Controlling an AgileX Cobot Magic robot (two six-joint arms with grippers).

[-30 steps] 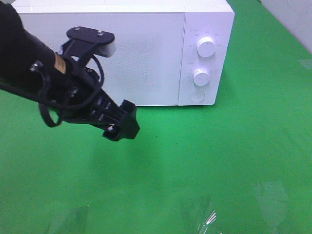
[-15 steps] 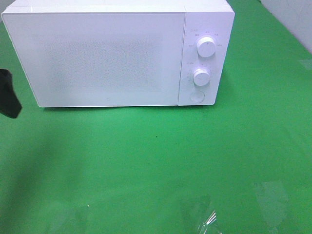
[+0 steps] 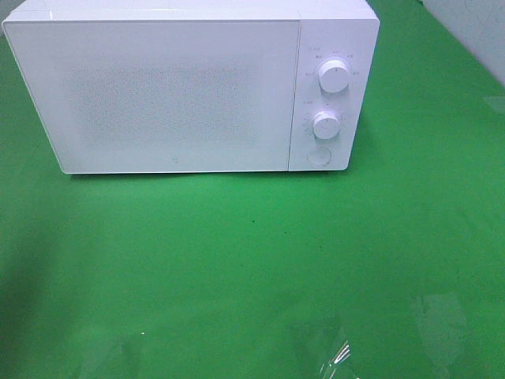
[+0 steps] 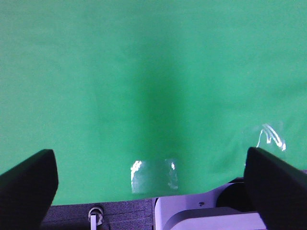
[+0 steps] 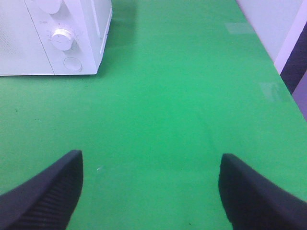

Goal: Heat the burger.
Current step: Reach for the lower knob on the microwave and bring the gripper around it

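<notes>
Two claws stand open above the green desk [image 3: 252,268]: the left claw [image 4: 153,187] and the right claw [image 5: 151,191] each grip nothing. A white microwave [image 3: 173,95] stands at the back, door shut. Where the burger is cannot be told.

microwave [image 3: 193,87]: at back of table [image 3: 252,268] | upper dial [image 3: 334,76] over lower dial [image 3: 326,125] over button [image 3: 319,155]: right of door [image 3: 158,95]

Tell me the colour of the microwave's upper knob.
White, like the microwave body; the upper knob shows best in the exterior high view.
</notes>
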